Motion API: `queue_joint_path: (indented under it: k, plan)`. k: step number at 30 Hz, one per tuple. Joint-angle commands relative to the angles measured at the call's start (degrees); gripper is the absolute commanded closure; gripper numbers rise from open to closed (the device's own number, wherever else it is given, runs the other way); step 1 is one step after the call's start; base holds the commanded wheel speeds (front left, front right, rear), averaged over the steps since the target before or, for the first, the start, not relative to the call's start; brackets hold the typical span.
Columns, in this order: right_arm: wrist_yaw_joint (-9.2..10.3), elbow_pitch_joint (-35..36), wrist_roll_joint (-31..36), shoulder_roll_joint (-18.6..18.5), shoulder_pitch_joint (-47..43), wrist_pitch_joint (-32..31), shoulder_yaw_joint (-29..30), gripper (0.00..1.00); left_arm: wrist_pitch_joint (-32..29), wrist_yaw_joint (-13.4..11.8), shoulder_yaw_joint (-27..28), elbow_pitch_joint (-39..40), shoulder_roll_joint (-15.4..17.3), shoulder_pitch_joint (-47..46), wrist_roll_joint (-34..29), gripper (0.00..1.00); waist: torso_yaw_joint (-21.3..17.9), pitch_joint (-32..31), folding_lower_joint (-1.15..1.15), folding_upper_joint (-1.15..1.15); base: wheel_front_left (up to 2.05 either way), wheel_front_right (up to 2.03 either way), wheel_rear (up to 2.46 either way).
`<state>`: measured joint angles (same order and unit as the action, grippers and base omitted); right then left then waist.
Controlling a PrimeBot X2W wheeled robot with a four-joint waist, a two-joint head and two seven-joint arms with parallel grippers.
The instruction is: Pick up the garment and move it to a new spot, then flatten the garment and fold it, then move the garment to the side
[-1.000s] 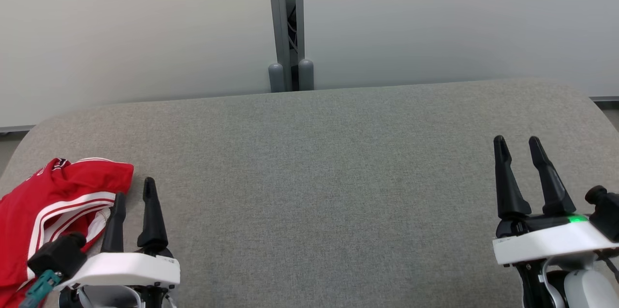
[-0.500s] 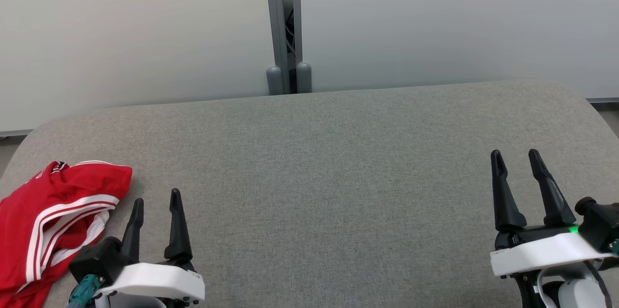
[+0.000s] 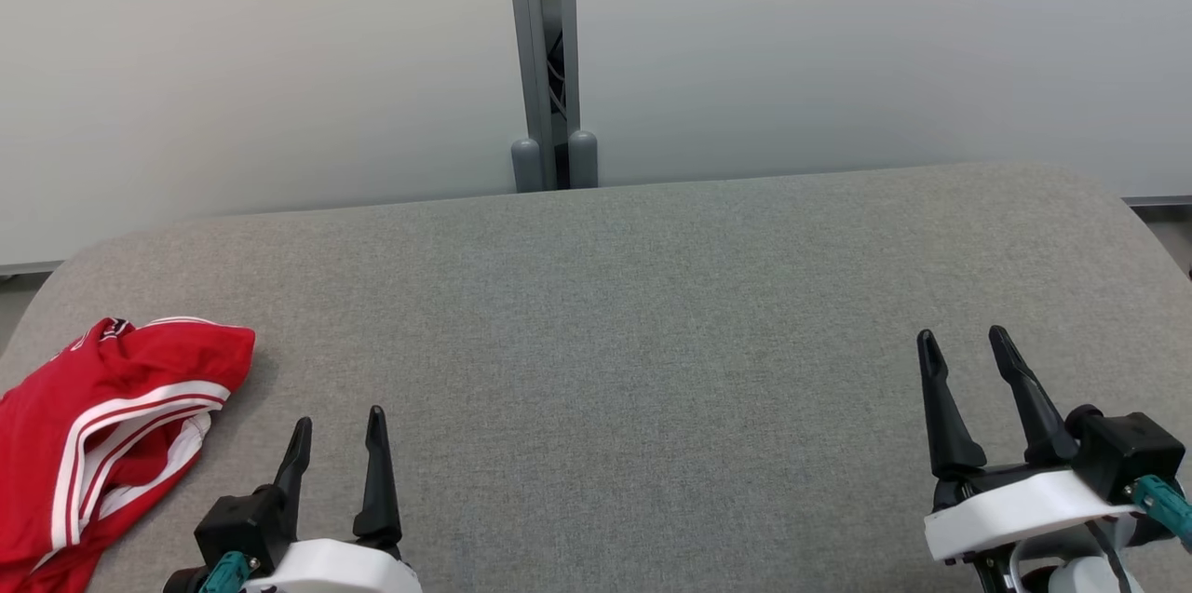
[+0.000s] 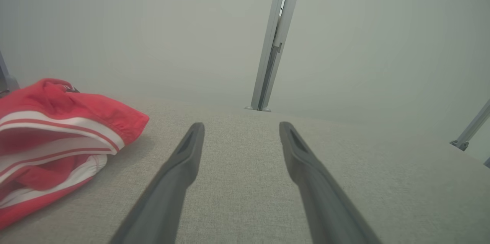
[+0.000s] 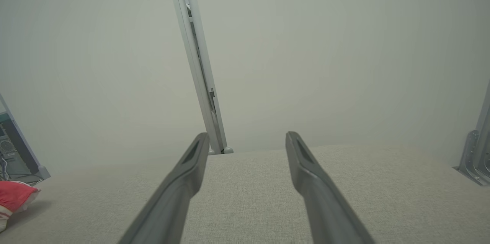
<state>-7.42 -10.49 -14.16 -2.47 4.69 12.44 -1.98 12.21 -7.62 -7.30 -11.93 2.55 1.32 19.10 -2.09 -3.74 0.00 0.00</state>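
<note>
The garment [image 3: 102,430] is red with white stripes and lies bunched at the left edge of the grey padded table [image 3: 615,314]. In the left wrist view the garment [image 4: 57,136] sits left of my fingers, apart from them. My left gripper [image 3: 337,430] stands open and empty at the lower left, to the right of the garment and not touching it. At the lower right my right gripper [image 3: 964,346] is open with nothing between its fingers. The right wrist view catches a corner of the garment [image 5: 15,198] at its far left.
A pale partition wall [image 3: 279,62] runs behind the table, with a grey metal post [image 3: 545,53] at its middle. The table's corners are rounded. A metal bracket [image 5: 474,159] shows at the right in the right wrist view.
Both grippers have come down a little. The left one has also slid right, away from the garment. The head view has tilted slightly. The garment stays put.
</note>
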Motion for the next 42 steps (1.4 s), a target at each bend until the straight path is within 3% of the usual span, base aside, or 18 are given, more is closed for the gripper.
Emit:
queue_joint_path:
  k: [1, 23, 42]
  plan:
    - [-0.11, -0.3, 1.1, -0.5, -0.2, 0.7, 0.0, 0.0, 0.6, 0.1, -0.2, 0.0, 0.4, 0.2, -1.5, 0.0, 0.0, -0.1, 0.0, 0.0, 0.0, 0.0, 0.0]
    - [-0.11, -2.4, 9.4, -0.6, -0.9, 2.9, -0.7, 0.0, 3.1, -1.6, -2.2, 0.0, 0.5, 1.9, -8.7, 0.0, -0.6, -1.0, 0.0, 0.0, 0.0, 0.0, 0.0]
    - [-0.11, -4.1, 7.7, -0.6, -0.5, 2.8, -0.9, 0.0, 3.1, -1.1, -1.7, -0.8, 0.5, 1.5, -7.5, 0.0, -0.2, -0.8, 0.0, 0.0, 0.0, 0.0, 0.0]
